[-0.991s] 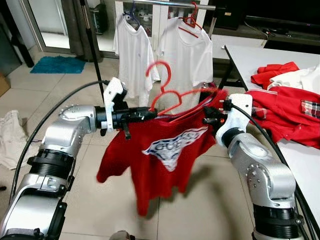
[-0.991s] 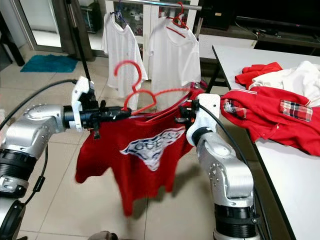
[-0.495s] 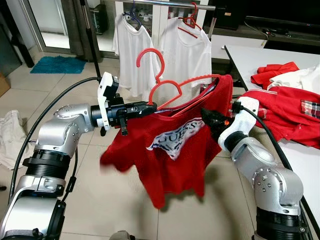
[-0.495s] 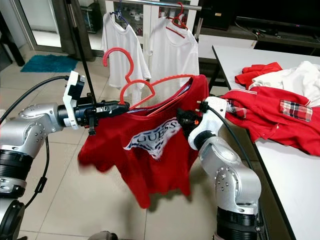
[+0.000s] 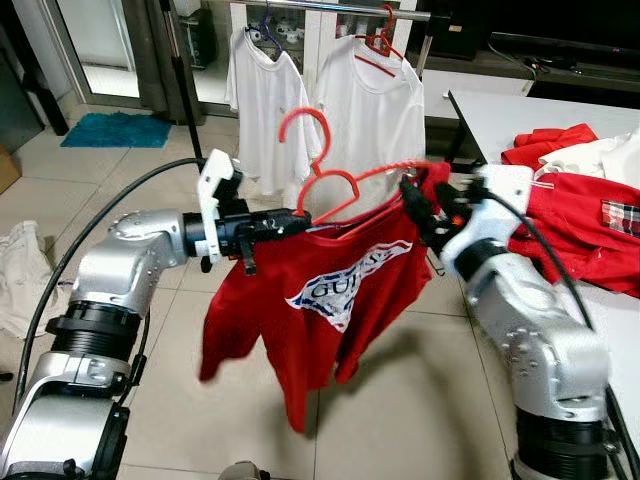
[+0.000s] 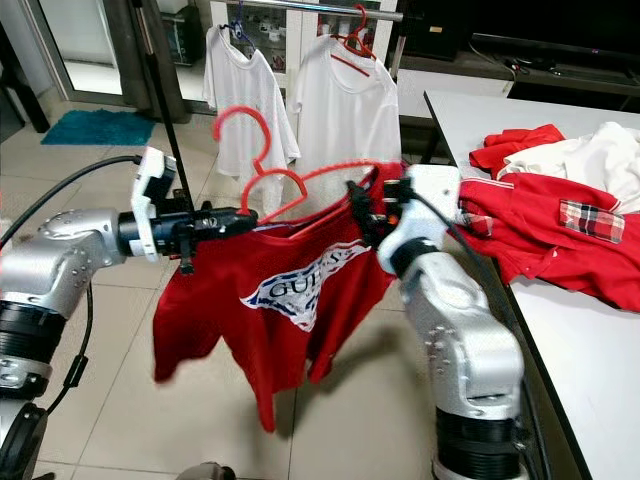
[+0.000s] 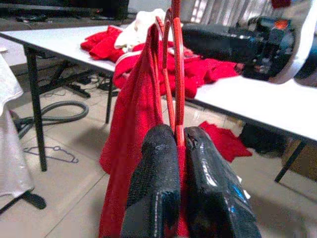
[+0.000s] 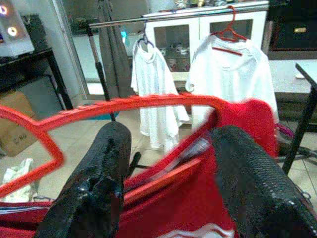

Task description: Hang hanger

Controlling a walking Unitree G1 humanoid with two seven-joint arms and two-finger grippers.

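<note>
While held out between both arms, red hanger [image 5: 340,185] carrying red T-shirt [image 5: 320,300] — hook up, tilted toward the rail side. Left gripper [image 5: 290,216] clenched on one end of the hanger bar and the shirt's shoulder, seen in the left wrist view as two black fingers [image 7: 153,188] pinching the red plastic with cloth hanging just below. Right gripper [image 5: 415,205] at the opposite end of the hanger, fingers [image 8: 99,183] spread apart with the hanger's shoulder and the shirt collar between them; cannot tell whether either finger actually touches the plastic. Shirt draped below both grippers, printed logo facing the head camera, hem hanging free above the tiled floor [image 5: 200,400].

Beyond the grippers, clothes rail [image 5: 330,8] with two white T-shirts [image 5: 265,110] already hung — one on a blue hanger [image 5: 265,35], one on another red hanger [image 5: 383,40]. Beside the right gripper, on its outer side, white table [image 5: 520,120] with a pile of red and white garments [image 5: 580,200]. Well off past the left arm, a blue mat [image 5: 115,130] on the floor.
</note>
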